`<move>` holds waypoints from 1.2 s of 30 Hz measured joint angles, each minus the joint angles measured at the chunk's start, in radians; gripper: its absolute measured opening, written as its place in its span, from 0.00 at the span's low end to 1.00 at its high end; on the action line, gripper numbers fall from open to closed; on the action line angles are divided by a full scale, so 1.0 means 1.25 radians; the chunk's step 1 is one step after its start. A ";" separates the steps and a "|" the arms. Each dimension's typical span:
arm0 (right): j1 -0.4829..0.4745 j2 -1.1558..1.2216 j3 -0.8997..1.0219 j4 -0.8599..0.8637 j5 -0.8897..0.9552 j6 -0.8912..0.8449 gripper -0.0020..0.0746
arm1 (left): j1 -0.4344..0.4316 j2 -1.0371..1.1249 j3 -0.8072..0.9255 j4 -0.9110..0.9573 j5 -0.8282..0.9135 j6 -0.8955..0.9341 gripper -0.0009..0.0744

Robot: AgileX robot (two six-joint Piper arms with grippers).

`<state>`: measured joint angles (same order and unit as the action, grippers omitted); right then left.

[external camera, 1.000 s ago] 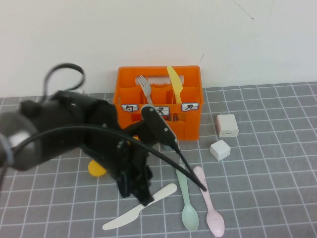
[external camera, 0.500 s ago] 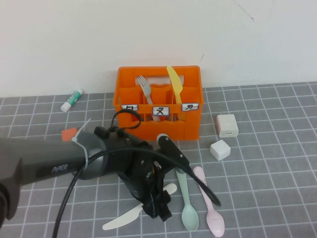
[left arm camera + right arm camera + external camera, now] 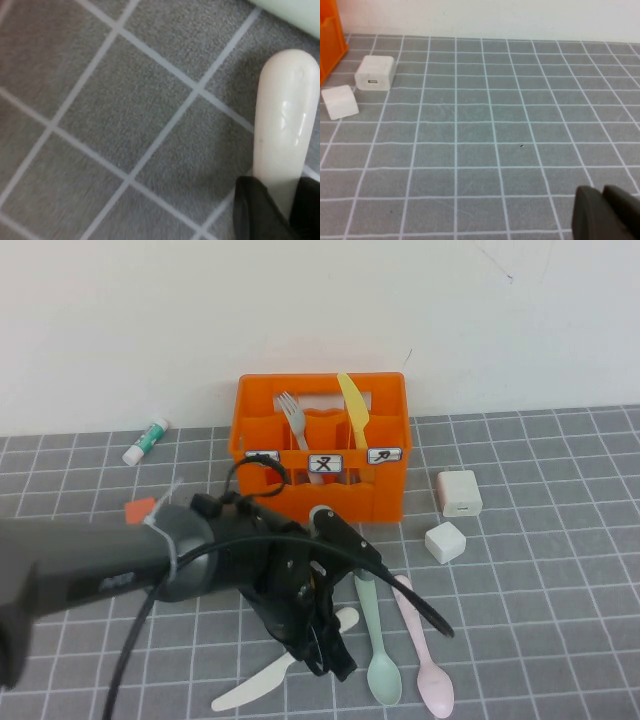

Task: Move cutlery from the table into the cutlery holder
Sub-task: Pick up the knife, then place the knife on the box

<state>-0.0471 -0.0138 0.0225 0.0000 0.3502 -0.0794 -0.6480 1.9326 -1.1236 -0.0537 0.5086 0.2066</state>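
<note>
The orange cutlery holder (image 3: 320,502) stands at the back with the grey fork (image 3: 291,412) and yellow knife (image 3: 352,405) upright in it. The white knife (image 3: 250,690) lies on the table at the front. The mint-green spoon (image 3: 375,640) and pink spoon (image 3: 425,660) lie to its right. My left gripper (image 3: 330,655) is low over the knife's handle. In the left wrist view its fingers (image 3: 255,210) sit on both sides of the white handle (image 3: 285,130), touching it. My right gripper (image 3: 605,210) is shut and empty over bare tiles, and out of the high view.
A white charger (image 3: 459,494) and a white cube (image 3: 445,541) sit right of the holder. A small tube (image 3: 146,440) lies at the back left and an orange piece (image 3: 140,510) shows beside my left arm. The left arm's cable loops over the spoons.
My left arm has dropped lower and its gripper has moved right and forward onto the white knife's handle. The knife's blade end has shifted slightly. The spoons have not moved.
</note>
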 joint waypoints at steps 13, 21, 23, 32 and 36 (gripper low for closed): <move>0.000 0.000 0.000 0.000 0.000 0.000 0.06 | 0.000 -0.321 0.083 -0.016 -0.240 -0.002 0.17; 0.000 0.000 0.000 0.000 0.000 0.000 0.06 | 0.057 -0.409 0.320 -0.016 -0.921 -0.095 0.17; 0.000 0.000 0.000 0.000 0.000 0.000 0.06 | 0.094 -0.395 0.328 -0.016 -1.017 -0.165 0.17; 0.000 0.000 0.000 0.000 0.000 0.000 0.06 | 0.212 -0.235 0.203 0.032 -1.126 -0.375 0.17; 0.000 0.000 0.000 0.000 0.000 0.000 0.06 | 0.227 -0.149 0.133 0.056 -1.144 -0.382 0.17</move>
<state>-0.0471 -0.0138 0.0225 0.0000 0.3502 -0.0794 -0.3641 1.7468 -0.9578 0.0167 -0.9214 -0.2712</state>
